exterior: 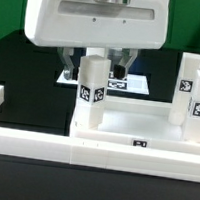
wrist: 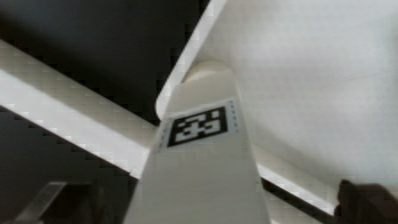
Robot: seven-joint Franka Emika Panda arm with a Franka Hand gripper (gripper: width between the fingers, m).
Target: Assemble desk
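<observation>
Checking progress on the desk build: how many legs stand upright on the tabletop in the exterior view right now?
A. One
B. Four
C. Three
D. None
C: in the exterior view, one leg stands under the open gripper and two more legs stand at the exterior view's right, all upright on the tabletop.

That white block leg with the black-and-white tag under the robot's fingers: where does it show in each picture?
Exterior view: the white block leg stands upright at the picture's centre, on the white tray-like tabletop, directly below the open fingers.
Wrist view: it fills the lower middle, narrowing toward the tabletop.
Shared landmark: the leg's square tag.
</observation>
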